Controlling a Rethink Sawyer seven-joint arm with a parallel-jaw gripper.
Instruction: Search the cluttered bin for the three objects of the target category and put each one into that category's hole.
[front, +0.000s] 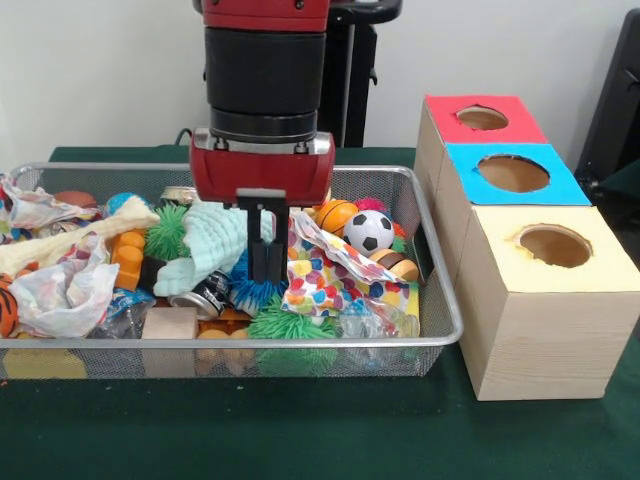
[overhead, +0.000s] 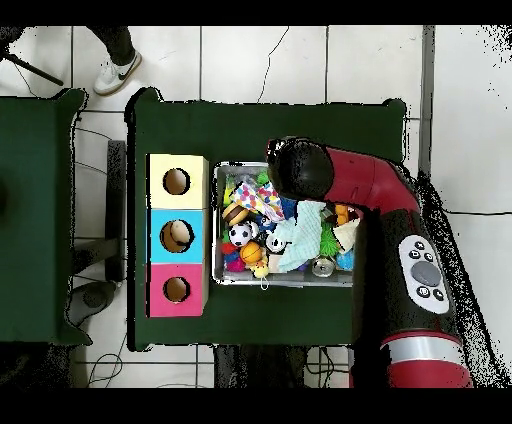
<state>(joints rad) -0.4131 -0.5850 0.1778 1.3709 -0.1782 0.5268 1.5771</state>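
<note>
End effector (front: 266, 262), fingers nearly together and empty, hangs mid-bin; nearest crinkly white printed plastic bag (front: 62, 290) lies picture-right in front view

My arm (overhead: 385, 200) overhangs the bin (overhead: 222, 172), hiding its right half. Soccer ball (overhead: 240, 234) visible; three boxes (overhead: 177, 235) flank it left.

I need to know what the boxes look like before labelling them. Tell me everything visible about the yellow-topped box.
The yellow-topped box is pale bare wood with grain showing on its sides, its top pale yellow with one round hole. It stands upright on the green table, nearest the front camera, against the blue-topped box, right of the wire bin.
</note>
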